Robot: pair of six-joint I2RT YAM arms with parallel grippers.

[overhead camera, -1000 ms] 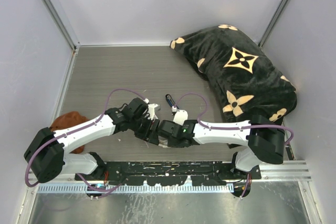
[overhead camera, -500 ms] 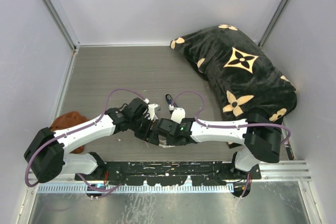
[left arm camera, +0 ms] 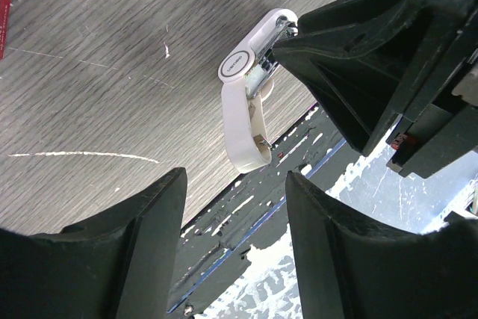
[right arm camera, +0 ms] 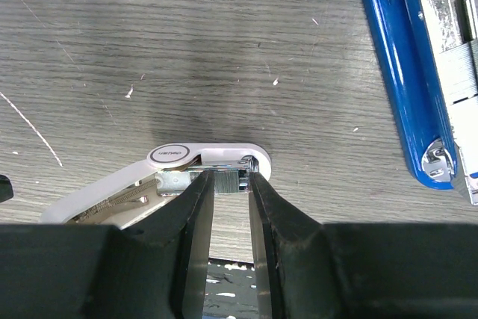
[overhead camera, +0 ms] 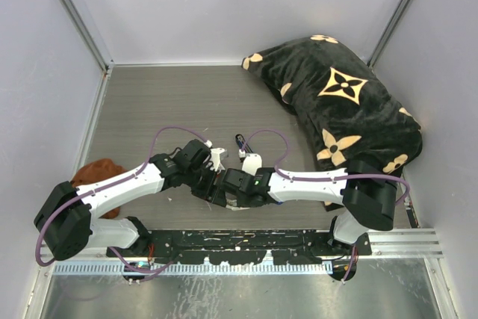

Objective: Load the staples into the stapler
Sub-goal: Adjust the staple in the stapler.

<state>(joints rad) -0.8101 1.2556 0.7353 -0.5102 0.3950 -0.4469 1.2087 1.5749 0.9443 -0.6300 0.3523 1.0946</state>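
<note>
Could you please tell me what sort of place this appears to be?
Probably an enclosed robot test cell: plain walls on three sides, the left arm and right arm on a metal rail, a wood-grain table.

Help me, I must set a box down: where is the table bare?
The far half of the table, from the left wall to the black cushion, is bare beyond the stapler. Crowded: the near middle, where left hand, right hand and white piece meet; a brown cloth sits near-left.
</note>
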